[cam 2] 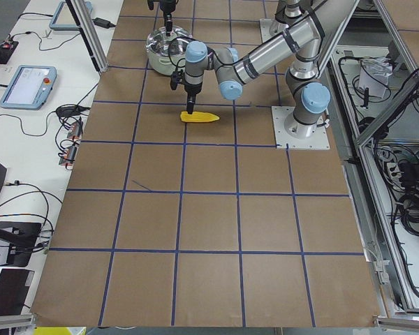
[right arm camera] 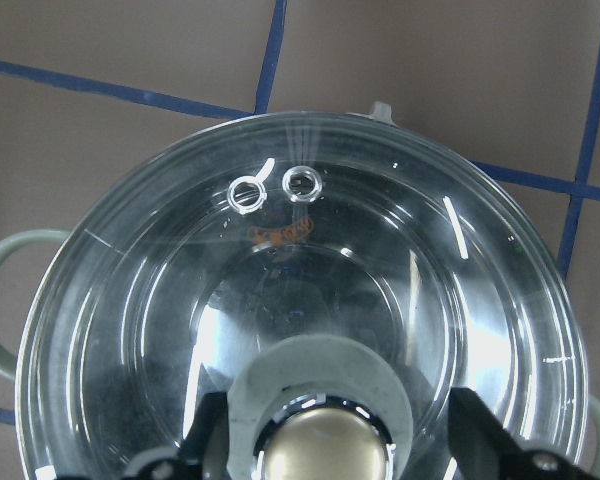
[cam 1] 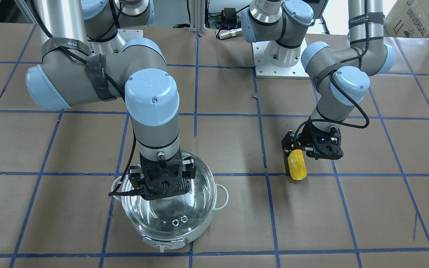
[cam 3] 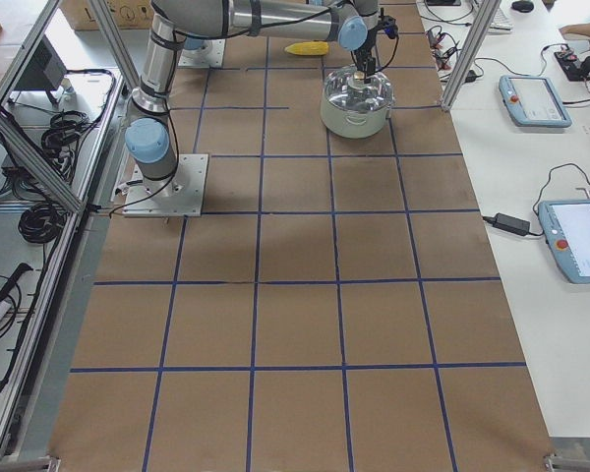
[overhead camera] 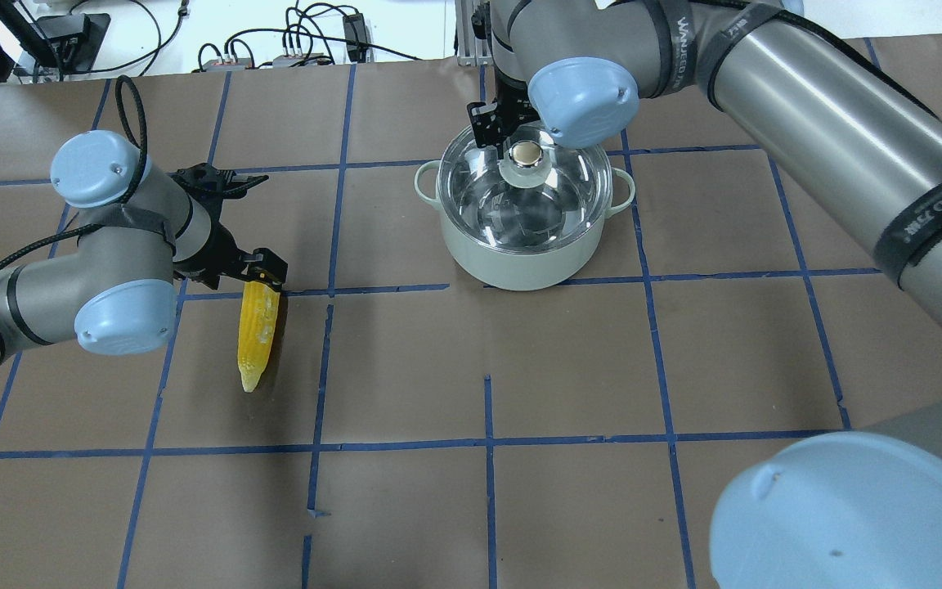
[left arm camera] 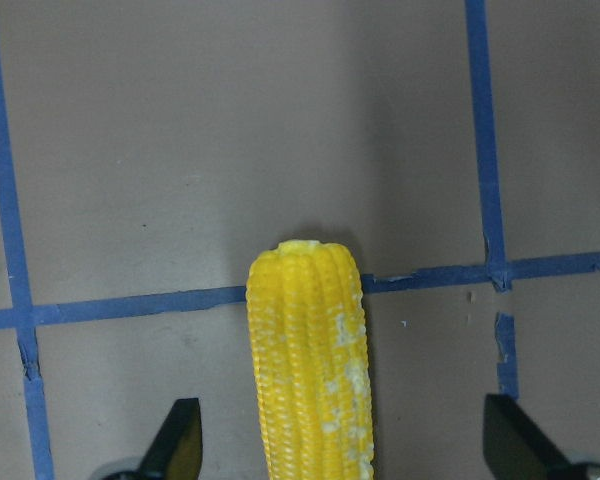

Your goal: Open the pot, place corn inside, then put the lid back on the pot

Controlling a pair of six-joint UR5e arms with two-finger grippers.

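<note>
The lid (right arm camera: pixel 310 280) appears seated on the pot (overhead camera: pixel 520 262), so lifting it is judged to be the step in hand. That step turns on the knob (overhead camera: pixel 527 153) at the lid's centre. The right pincer (right arm camera: pixel 337 420) hangs straight above the pot. In the right wrist view its fingers (right arm camera: pixel 212 435) stand wide apart, one on each side of the knob. They look clear of the knob's pale base, with nothing gripped. Closing them should catch the knob squarely, and the lift would then go straight up off the pot.

The corn (overhead camera: pixel 257 335) lies flat on the tabletop (overhead camera: pixel 569 368), well apart from the pot on the robot's left of it. Its long axis runs from the blunt end, the end farther from the robot, to the tip, which points back toward the robot. The left pincer (overhead camera: pixel 265 268) hovers over the blunt end with its fingers wide, one on each side of the cob. Their closing line crosses the cob's length. The left arm is by far the nearer to the corn.
</note>
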